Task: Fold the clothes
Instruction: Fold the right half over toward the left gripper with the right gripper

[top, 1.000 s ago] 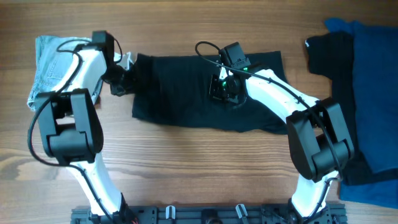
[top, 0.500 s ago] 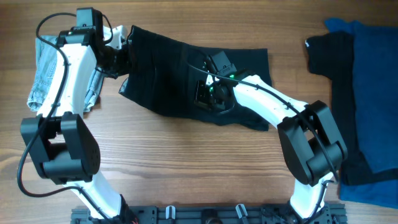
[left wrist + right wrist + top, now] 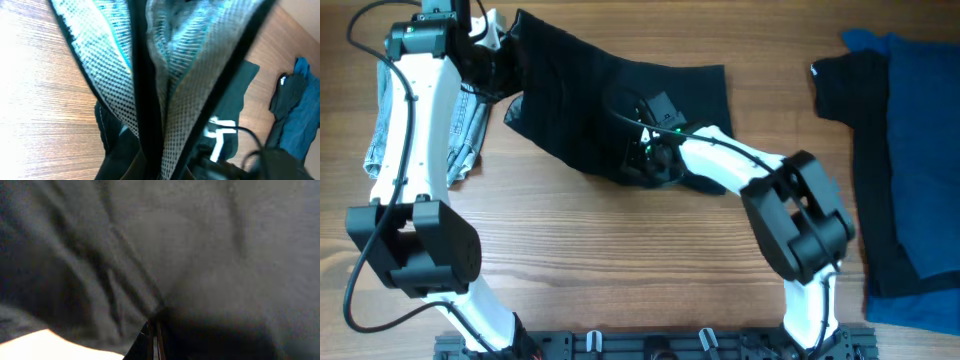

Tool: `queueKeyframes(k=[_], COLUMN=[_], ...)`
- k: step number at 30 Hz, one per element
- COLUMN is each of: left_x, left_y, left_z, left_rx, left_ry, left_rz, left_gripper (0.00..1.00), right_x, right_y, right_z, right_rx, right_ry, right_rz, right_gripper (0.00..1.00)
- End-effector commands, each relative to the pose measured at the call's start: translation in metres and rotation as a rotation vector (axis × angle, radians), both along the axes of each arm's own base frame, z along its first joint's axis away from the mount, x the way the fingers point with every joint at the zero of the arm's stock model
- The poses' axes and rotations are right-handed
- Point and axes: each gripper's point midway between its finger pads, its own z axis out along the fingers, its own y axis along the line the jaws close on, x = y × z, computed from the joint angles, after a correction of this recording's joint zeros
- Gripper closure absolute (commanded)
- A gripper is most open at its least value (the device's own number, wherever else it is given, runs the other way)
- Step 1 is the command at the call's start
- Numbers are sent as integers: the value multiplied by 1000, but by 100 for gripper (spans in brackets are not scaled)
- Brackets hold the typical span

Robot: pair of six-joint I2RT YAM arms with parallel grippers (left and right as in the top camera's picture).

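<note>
A black garment (image 3: 582, 105) lies spread across the upper middle of the table, slanting up to the left. My left gripper (image 3: 502, 62) is shut on its upper left corner; in the left wrist view the garment's mesh lining (image 3: 195, 80) hangs across the middle and hides the fingers. My right gripper (image 3: 648, 152) is shut on a pinch of the same black garment near its lower middle; in the right wrist view the closed fingertips (image 3: 154, 339) press into dark cloth (image 3: 200, 245).
A folded pair of light blue jeans (image 3: 395, 100) lies at the far left beside the left arm. A pile of black (image 3: 855, 90) and blue clothes (image 3: 920, 150) lies at the right edge. Bare wood table (image 3: 620, 260) lies in front.
Both arms have dragged the black garment to the left and up. The left gripper rose toward the top left corner; the right gripper moved left with the cloth, which now slants.
</note>
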Motion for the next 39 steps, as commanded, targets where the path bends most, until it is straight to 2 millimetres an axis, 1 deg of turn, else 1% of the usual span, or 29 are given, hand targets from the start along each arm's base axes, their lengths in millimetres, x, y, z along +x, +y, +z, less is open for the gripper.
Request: queueKeyframes(k=[1,4,6,8,10,12,13,14,16,17,19,20,21,23,25,27,30,32,33,34,35,36,37,38,39], left_x=[-1,0,-1,0,0,0,0,0,0,0,-1,0,0,-1,-3,-6,-7,-8,-8,-9,-9,-9,-9,-9,-9], left_y=[-16,-26,-29,-28,-29,-29,-29,-29,-29,-29,-29,-29,-29,-29,-29,-29,-28,-28,-28,-28,-28,-28,-28,-28,-28], left_z=[22,23,22,19,18,18,18,18,18,18,18,18,18,17,16,15,15,14,14,14,14,14,14,14,14], left_rx=[-24,-24,-10,33,47,47,48,47,47,46,35,29,28,28,28,24,25,24,25,25,25,25,25,25,25], left_ry=[-45,-55,-55,-55,-56,-56,-55,-55,-55,-52,-41,-35,-33,-29,-22,-1,5,6,8,11,13,14,13,13,13], left_rz=[-17,-40,-46,-41,-42,-42,-42,-43,-43,-37,-14,-1,2,2,2,15,14,14,14,14,14,14,14,14,14], left_gripper=[96,96,96,96,95,95,95,95,95,96,96,96,96,96,96,96,96,96,96,96,96,96,96,96,96], right_x=[-13,-11,-10,0,20,33,37,39,39,36,31,26,18,11,8,6,6,14,18,24,34,40,52,61,69], right_y=[8,9,13,14,9,5,6,7,12,22,30,37,47,52,54,60,59,59,59,56,51,47,37,29,22], right_z=[-18,-15,-5,23,61,75,77,76,67,53,42,35,23,9,-3,-9,-12,1,12,27,44,53,69,78,82], right_rx=[14,26,58,91,112,128,137,142,148,151,153,153,152,134,107,110,99,119,140,160,167,167,160,148,134], right_ry=[38,17,-5,-98,-227,-282,-295,-295,-274,-257,-236,-226,-212,-177,-173,-188,-194,-230,-256,-291,-333,-361,-403,-433,-455], right_rz=[49,69,102,149,140,117,111,100,85,90,95,105,122,111,111,128,130,143,164,177,172,170,139,111,84], right_gripper=[96,96,96,96,96,96,96,96,96,96,96,96,96,96,96,95,96,96,95,96,96,96,96,96,96])
